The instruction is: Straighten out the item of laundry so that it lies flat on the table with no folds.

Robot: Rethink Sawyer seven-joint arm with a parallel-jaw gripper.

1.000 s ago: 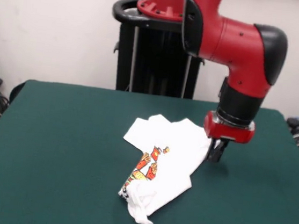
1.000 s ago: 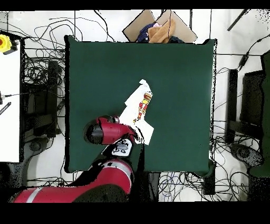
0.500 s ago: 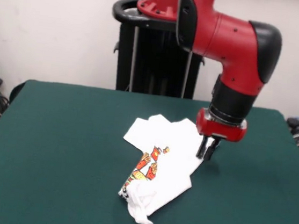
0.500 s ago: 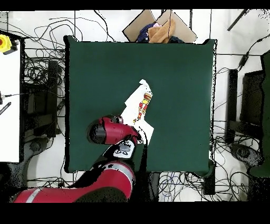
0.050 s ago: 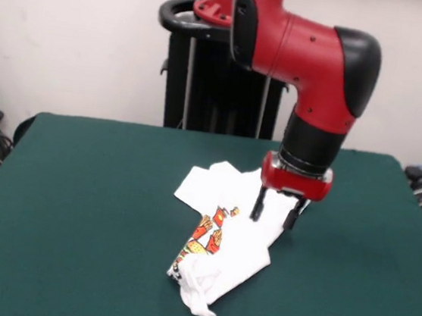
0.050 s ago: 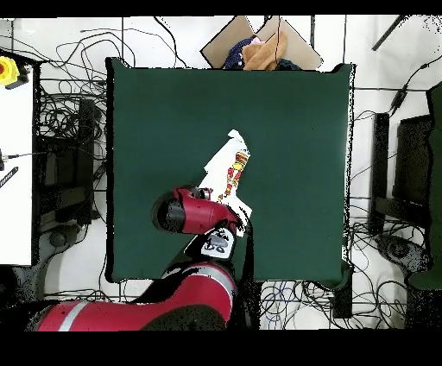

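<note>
Overhead view: arm hides gripper (image 5: 274, 212); front shows it open, empty, over crumpled shirt (image 5: 225, 236).

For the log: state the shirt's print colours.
White shirt with red-orange print, clearest in the front view.

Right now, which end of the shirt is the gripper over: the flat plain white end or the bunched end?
The flat plain white end: the open gripper is above that part of the shirt, away from the bunched end.
</note>
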